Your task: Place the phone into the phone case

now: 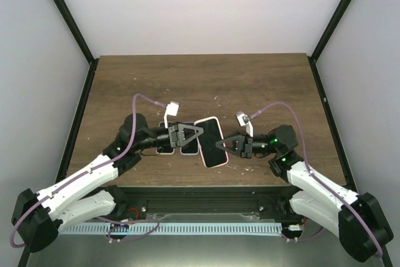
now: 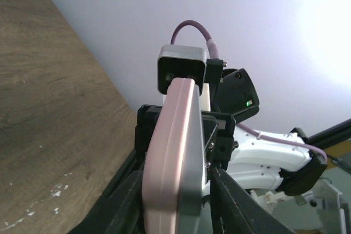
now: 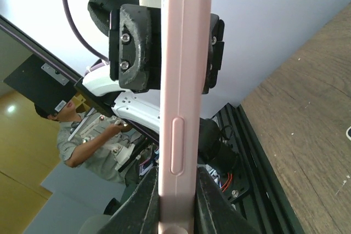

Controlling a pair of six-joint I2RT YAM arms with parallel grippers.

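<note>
White walls are seen around a brown worktop [image 1: 206, 79] from above. Over its near middle the phone [image 1: 211, 141] is held screen up between the two arms. The left end effector [image 1: 197, 137] is closing on its left edge and the right end effector [image 1: 220, 146] is clamped on its right edge.

From the left wrist, the pink case [image 2: 164, 157] is seen edge-on around the phone, with the fingers [image 2: 229, 205] closing on either face.

From the right wrist, a side button on the case is shown, and both end effectors are around the cased phone — one at each end.
</note>
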